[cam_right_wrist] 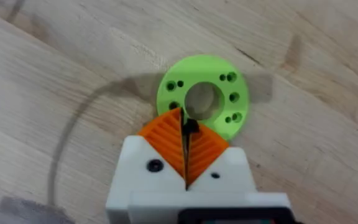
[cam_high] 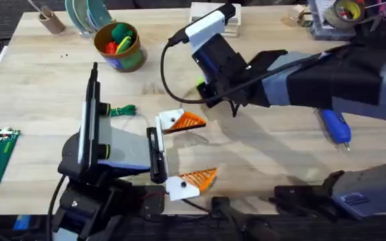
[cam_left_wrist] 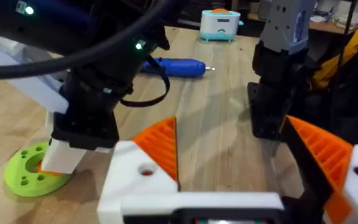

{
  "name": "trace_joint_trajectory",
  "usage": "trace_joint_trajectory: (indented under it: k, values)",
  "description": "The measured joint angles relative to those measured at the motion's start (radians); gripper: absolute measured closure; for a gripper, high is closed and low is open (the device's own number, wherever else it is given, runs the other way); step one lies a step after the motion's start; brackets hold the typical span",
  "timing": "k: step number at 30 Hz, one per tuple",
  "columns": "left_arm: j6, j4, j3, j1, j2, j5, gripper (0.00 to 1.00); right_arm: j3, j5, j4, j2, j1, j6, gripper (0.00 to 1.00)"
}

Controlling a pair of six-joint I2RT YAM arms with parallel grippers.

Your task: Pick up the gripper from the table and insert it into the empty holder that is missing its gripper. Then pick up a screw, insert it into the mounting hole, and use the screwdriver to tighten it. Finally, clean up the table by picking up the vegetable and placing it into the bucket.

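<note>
Right end effector [cam_right_wrist: 185,134] closed over green disc [cam_right_wrist: 204,96]; left end effector [cam_high: 187,150] open, empty.

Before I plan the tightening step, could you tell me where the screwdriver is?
The screwdriver lies on the table's right side in the overhead view, beside the right arm.

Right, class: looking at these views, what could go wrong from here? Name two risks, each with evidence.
1. The right gripper, fingers shut, hangs right over the green disc; pushing down could shove the disc aside.
2. Its black cable loops out near the left gripper, whose fingers are open, and might snag there.
</note>
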Motion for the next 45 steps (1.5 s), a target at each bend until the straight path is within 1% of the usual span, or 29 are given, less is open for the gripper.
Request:
trace_joint_trajectory:
  k: [9,20,26,28,32,36,45]
  values:
    - [0.000,0.000,0.000,0.000,0.000,0.000,0.005,0.000,0.000,-0.003,0.000,0.000,-0.003,0.993]
    - [0.000,0.000,0.000,0.000,0.000,0.000,0.008,0.007,-0.001,-0.027,0.000,0.000,-0.004,0.850]
    - [0.000,0.000,0.000,0.000,0.000,0.000,0.008,0.007,-0.001,-0.033,-0.003,0.000,-0.003,0.831]
    - [0.000,0.000,0.000,0.000,0.000,0.000,0.008,0.007,-0.001,-0.042,-0.007,0.000,-0.003,0.789]
    - [0.000,0.000,0.000,0.000,0.000,0.000,0.007,0.007,-0.015,-0.073,-0.012,0.000,-0.004,0.750]
    - [0.000,0.000,0.000,0.000,0.000,0.000,0.007,0.007,-0.037,-0.075,-0.014,-0.001,-0.004,0.746]
    - [0.000,0.000,0.000,0.000,0.000,0.000,0.007,0.007,-0.044,-0.082,-0.016,-0.004,-0.004,0.760]
